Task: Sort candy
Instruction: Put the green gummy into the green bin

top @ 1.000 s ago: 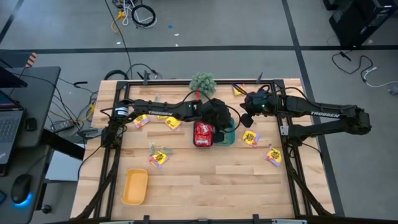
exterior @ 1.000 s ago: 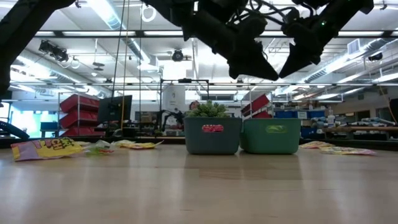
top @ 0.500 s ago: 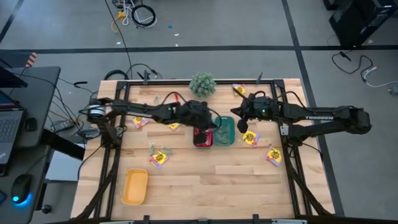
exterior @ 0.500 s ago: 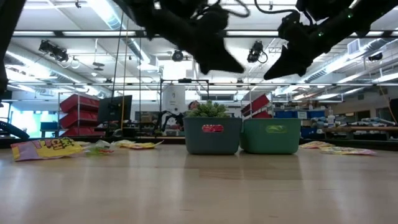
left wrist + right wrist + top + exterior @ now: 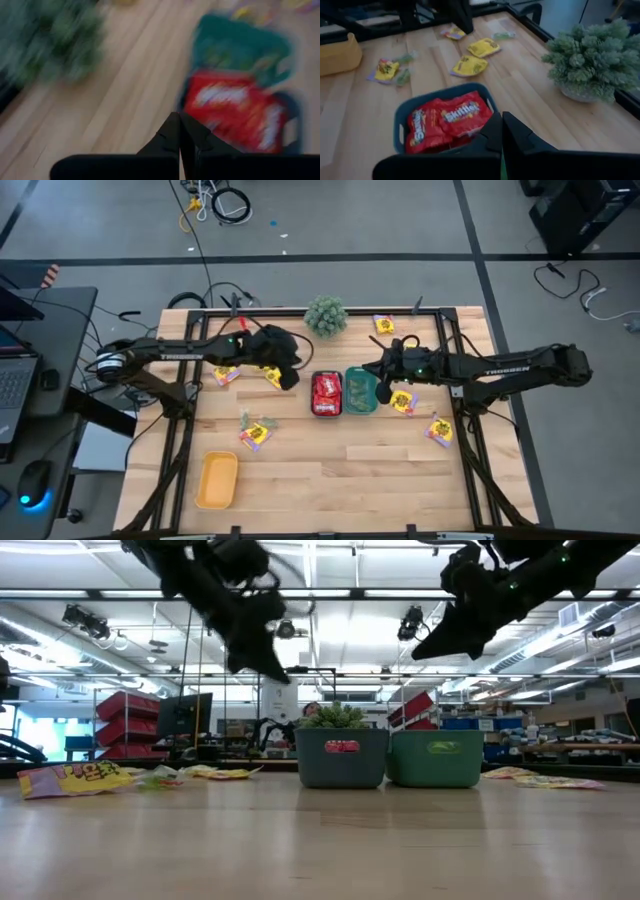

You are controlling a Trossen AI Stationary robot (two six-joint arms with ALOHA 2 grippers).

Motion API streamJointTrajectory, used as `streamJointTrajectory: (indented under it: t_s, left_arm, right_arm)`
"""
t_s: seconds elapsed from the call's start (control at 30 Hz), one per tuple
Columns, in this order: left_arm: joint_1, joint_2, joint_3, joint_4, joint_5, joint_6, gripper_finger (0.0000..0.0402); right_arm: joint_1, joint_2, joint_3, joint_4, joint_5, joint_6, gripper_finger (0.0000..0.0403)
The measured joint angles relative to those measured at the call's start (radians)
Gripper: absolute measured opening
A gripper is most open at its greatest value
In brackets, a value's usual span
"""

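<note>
Both grippers hang pinched together and empty, left (image 5: pixel 291 379) beside the red candy (image 5: pixel 326 393), right (image 5: pixel 384 392) over the teal tray (image 5: pixel 361 375).

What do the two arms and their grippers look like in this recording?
Both arms are dark, jointed links with white TROSSEN lettering. The left gripper and right gripper each end in two black tapered fingers. A small green light shows near the right wrist.

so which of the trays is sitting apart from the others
The yellow tray, alone near the table's front left corner. The dark grey-blue tray and the teal tray stand side by side mid-table, one holding red candy.
</note>
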State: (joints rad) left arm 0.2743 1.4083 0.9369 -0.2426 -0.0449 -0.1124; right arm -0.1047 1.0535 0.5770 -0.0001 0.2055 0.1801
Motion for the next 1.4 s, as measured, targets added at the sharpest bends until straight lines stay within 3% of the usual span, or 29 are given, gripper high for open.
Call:
streamJointTrajectory:
  t_s: [0.2, 0.6, 0.87, 1.17, 1.4]
  left_arm:
    - [0.086, -0.031, -0.053, -0.092, -0.145, -0.086, 0.0000]
    - [0.342, -0.029, -0.134, -0.158, -0.213, -0.148, 0.0034]
    - [0.447, -0.028, -0.139, -0.169, -0.144, -0.133, 0.0113]
    - [0.480, 0.028, -0.139, -0.140, -0.124, -0.152, 0.0220]
    - [0.501, 0.131, -0.139, -0.059, -0.131, -0.154, 0.0255]
  right_arm:
    - [0.025, 0.046, 0.001, 0.040, 0.019, 0.004, 0.0000]
    - [0.032, 0.111, 0.001, 0.091, 0.021, 0.012, 0.0001]
    - [0.032, 0.121, 0.001, 0.097, 0.021, 0.011, 0.0002]
    - [0.032, 0.121, 0.001, 0.114, 0.020, 0.008, 0.0002]
    - [0.032, 0.121, 0.001, 0.119, 0.012, 0.004, 0.0002]
